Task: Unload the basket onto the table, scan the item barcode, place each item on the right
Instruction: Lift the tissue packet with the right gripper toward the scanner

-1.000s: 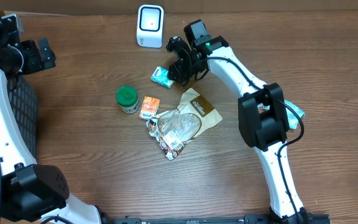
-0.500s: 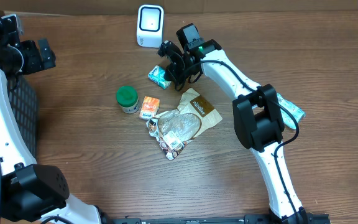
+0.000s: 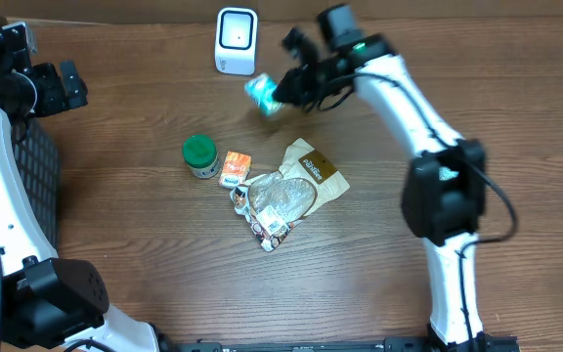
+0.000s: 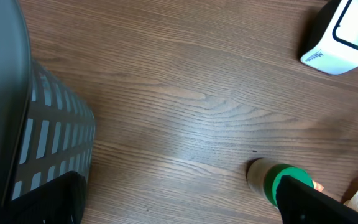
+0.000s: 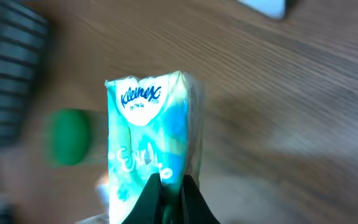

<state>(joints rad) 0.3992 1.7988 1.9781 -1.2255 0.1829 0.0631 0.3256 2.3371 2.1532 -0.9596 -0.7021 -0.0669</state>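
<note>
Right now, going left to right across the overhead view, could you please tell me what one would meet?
black basket → green-lidded jar → Kleenex pack → brown pouch. The white scanner and orange packet overlap others, so omitted.

Soft, even light falls on the brown table (image 3: 145, 274); shadows are small and faint. The overhead view is sharp except for the moving right arm and the tissue pack it holds. The right wrist view is smeared with blur, and only the tissue pack (image 5: 151, 143) looks fairly clear.
</note>
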